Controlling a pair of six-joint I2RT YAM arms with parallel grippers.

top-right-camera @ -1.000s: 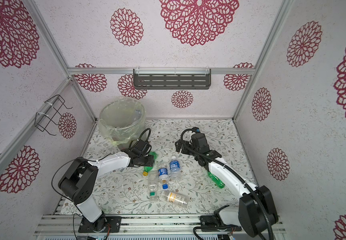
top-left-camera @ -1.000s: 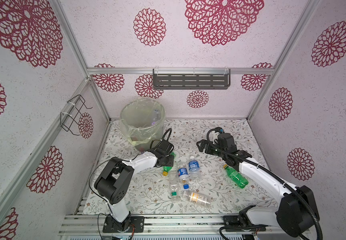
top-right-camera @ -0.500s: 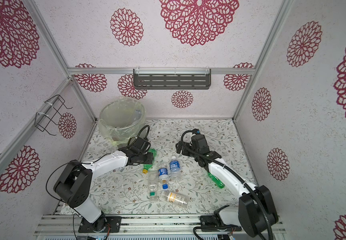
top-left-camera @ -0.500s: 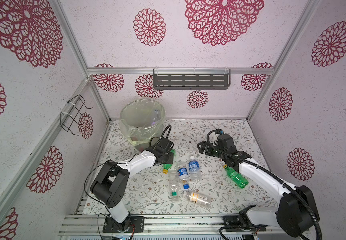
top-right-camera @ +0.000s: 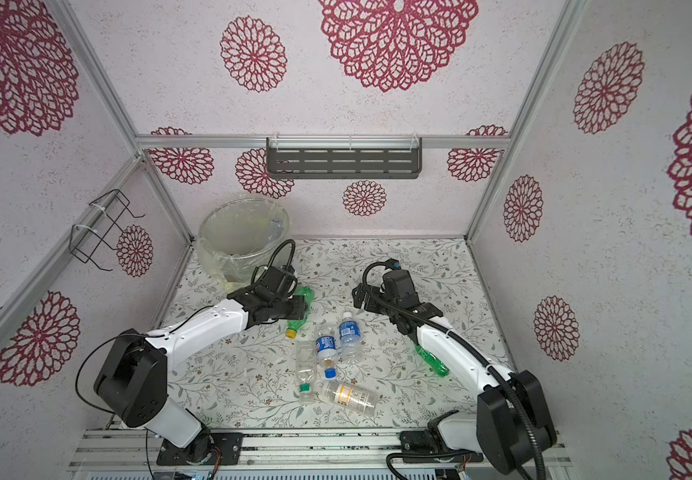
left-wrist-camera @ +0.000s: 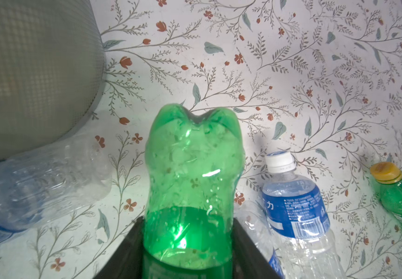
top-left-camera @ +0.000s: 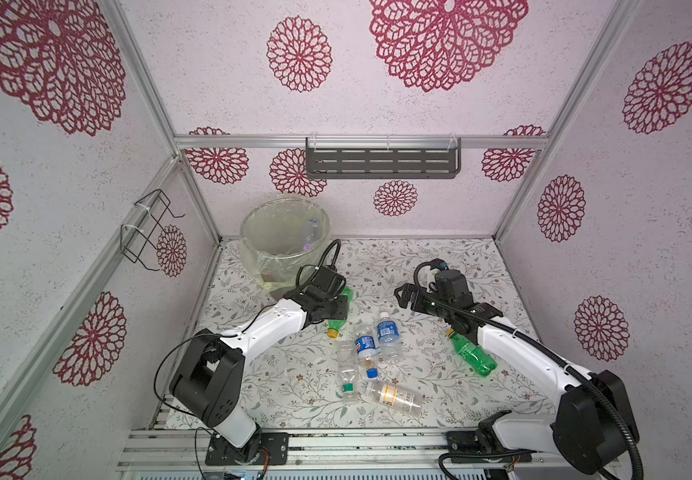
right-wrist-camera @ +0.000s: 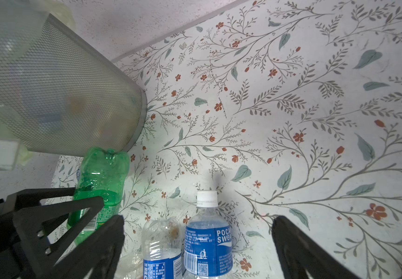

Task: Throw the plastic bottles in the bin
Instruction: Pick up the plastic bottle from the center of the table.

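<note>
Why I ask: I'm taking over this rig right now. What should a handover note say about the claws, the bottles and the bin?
Left claw: shut on a green bottle, low beside the bin; whether it is lifted is unclear.
Right claw: open, empty, above the table.
Done: a bottle shape shows inside the bin.
Left: bin the held one, then the second green bottle, two blue-labelled bottles, the green-capped bottle, the pale-labelled bottle, and a clear bottle lying by the bin's foot.

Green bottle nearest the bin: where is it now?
In both top views the green bottle sits in the left gripper, beside the base of the bin.
</note>
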